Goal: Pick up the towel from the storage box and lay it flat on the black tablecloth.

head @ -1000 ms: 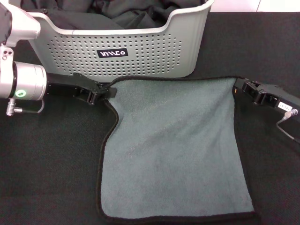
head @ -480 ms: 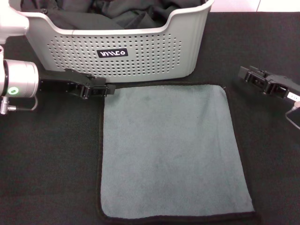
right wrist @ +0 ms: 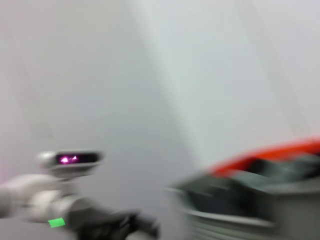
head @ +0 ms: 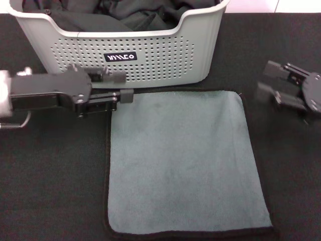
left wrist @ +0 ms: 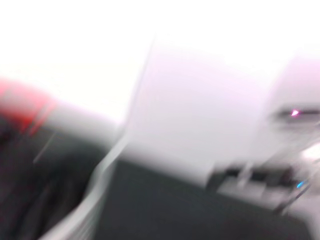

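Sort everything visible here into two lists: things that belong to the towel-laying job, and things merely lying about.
Belonging to the job:
the towel, lying flat
the storage box
the black tablecloth
left gripper, by the towel's corner
right gripper, off to the side

Lying about:
black garments inside the box

The light grey perforated plastic storage box [head: 125, 55] is cut off by the head view's top edge, so its far rim and most of the dark garments [head: 135, 15] piled inside stay out of sight. In front of that box, the square grey-teal fleece towel [head: 183, 160] nearly meets the bottom edge. The right end effector [head: 266, 90], to the box's right, is motion-blurred, its finger spacing unreadable. Both wrist views are smeared; a vague box rim [right wrist: 250, 220] and a blurred arm show.
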Available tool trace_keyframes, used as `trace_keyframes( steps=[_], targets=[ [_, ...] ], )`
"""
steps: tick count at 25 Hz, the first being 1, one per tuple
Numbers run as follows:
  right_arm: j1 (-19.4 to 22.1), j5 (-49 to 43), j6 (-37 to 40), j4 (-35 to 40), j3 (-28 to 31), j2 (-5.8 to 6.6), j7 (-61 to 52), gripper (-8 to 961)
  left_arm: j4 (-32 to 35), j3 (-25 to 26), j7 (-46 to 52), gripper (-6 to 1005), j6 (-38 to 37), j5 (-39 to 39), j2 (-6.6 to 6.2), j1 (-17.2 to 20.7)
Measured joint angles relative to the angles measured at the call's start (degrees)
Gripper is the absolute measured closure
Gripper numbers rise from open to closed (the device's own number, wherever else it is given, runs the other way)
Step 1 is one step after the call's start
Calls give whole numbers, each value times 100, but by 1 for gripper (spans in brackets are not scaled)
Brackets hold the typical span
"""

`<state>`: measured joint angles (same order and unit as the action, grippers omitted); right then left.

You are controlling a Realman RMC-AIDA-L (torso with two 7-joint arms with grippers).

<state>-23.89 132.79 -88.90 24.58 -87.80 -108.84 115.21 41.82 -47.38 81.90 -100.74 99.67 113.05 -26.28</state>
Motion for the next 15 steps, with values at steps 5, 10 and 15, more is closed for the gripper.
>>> trace_keyframes(
  steps=[5,10,15],
  targets=[
    [338,-625,-1100,1165,-3,6,5,185,-27,-35,-1238,453,-1337,-1204,27,305],
    [418,-1419,-927,2007,396,-440,-481,104,-86,-369,-1299,453,-1540,-1210,-103,267],
    [100,-1758,-886,1834,574,-561,-650,67,-76,-617,-1171,453,-1558,-1235,-215,207]
  ],
)
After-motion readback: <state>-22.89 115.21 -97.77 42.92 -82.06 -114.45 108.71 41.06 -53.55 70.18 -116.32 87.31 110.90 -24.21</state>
